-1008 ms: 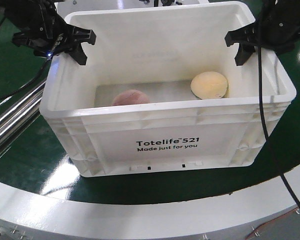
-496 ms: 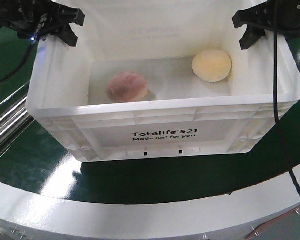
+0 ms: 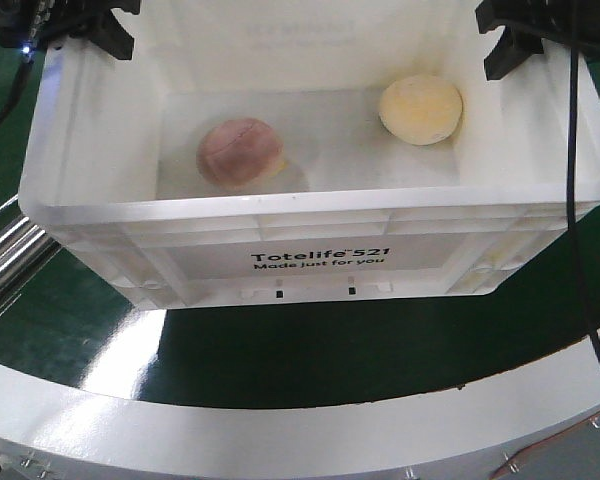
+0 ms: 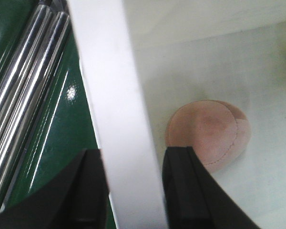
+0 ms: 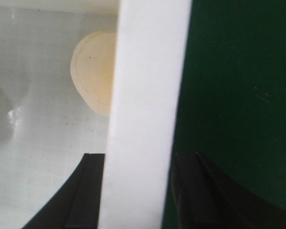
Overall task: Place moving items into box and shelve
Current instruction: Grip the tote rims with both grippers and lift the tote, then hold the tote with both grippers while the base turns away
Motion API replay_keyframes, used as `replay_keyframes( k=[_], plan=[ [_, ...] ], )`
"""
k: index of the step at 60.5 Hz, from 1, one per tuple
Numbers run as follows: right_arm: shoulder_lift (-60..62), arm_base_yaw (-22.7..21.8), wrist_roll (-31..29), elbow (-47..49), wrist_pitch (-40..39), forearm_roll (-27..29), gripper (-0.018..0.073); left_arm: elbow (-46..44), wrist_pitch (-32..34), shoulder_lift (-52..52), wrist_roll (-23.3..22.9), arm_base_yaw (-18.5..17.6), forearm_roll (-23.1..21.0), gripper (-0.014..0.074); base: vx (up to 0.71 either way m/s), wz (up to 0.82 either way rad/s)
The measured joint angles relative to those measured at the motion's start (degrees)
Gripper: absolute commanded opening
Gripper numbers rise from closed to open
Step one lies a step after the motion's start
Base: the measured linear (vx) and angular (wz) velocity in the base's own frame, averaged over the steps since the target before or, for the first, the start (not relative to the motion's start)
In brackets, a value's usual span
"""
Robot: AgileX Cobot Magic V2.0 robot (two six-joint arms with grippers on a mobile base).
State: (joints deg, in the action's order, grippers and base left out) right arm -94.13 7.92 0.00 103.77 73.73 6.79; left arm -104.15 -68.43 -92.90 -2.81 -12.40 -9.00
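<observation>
Two-arm grasp of the white box (image 3: 310, 215) over a glossy dark green surface (image 3: 50, 325). The left gripper (image 4: 132, 191) straddles the box's left side wall, one black finger (image 4: 88, 191) outside and one inside, both pressed against the wall. The right gripper (image 5: 140, 191) clamps the right wall the same way. The pinkish-brown lump (image 4: 207, 133) lies on the box floor just inward of the left gripper's inner finger. The pale yellow lump (image 5: 93, 71) lies inward of and ahead of the right gripper, against the wall. Polished steel rails (image 4: 24, 71) run outside the left gripper. A white curved border (image 3: 280, 430) edges the green surface on the camera's side. Overhead lights glare on both.
</observation>
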Motion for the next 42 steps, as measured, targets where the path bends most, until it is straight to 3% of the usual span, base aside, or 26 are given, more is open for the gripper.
replay_keyframes(
  k=[42],
  plan=[
    [1.68,-0.06,-1.41,0.02,-0.05,2.91,-0.0005,0.0,0.75,3.21,0.2,0.16,0.04,-0.0007,0.0,0.0]
  ],
)
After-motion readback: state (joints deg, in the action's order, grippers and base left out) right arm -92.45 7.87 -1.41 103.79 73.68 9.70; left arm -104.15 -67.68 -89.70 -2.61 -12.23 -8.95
